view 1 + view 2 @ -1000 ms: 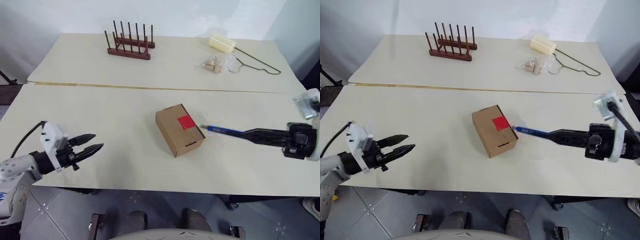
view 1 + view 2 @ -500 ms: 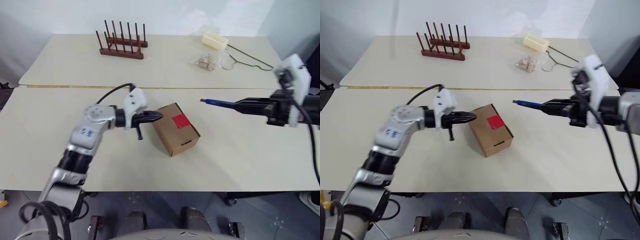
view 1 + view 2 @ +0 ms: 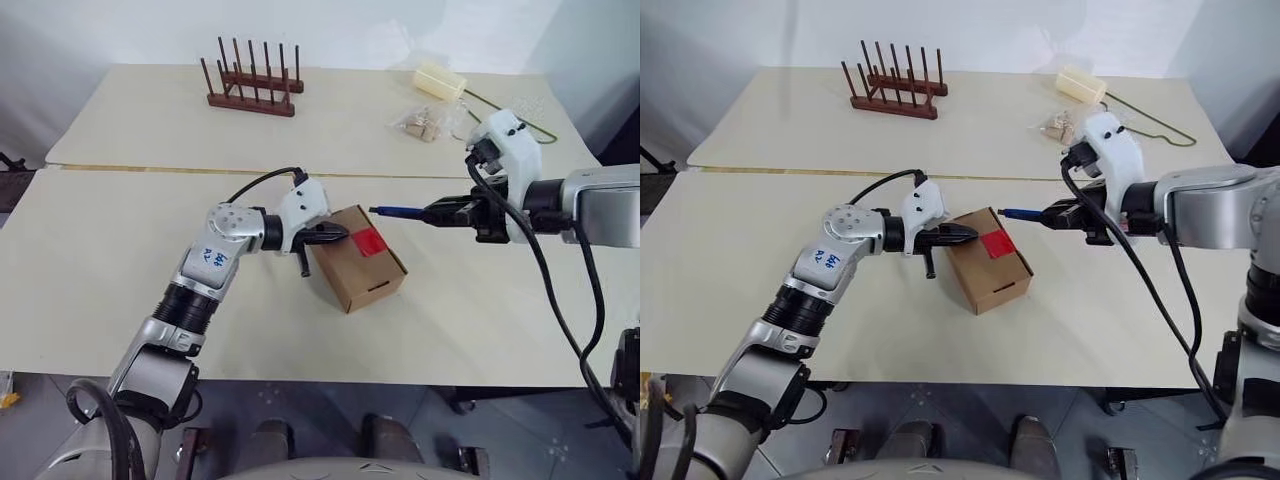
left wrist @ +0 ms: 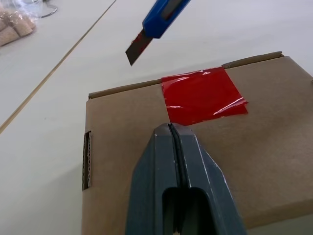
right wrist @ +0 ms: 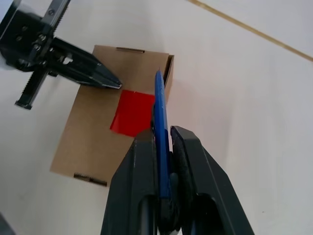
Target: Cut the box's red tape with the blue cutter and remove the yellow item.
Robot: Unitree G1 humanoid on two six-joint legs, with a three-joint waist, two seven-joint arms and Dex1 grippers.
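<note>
Blade above and just beyond the red tape (image 4: 203, 95)

Right hand (image 3: 1065, 216) pinches the blue cutter (image 4: 164, 14); left hand (image 3: 338, 233), pressed together, rests on the box (image 3: 375, 280).

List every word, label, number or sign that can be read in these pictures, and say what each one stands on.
Blue handwritten marks on the left arm's grey upper segment: too small and blurred to read.
The box: no print; only the plain red tape, which bears no writing.
The blue cutter: no readable marking.
Nothing else in the pictures carries text.
</note>
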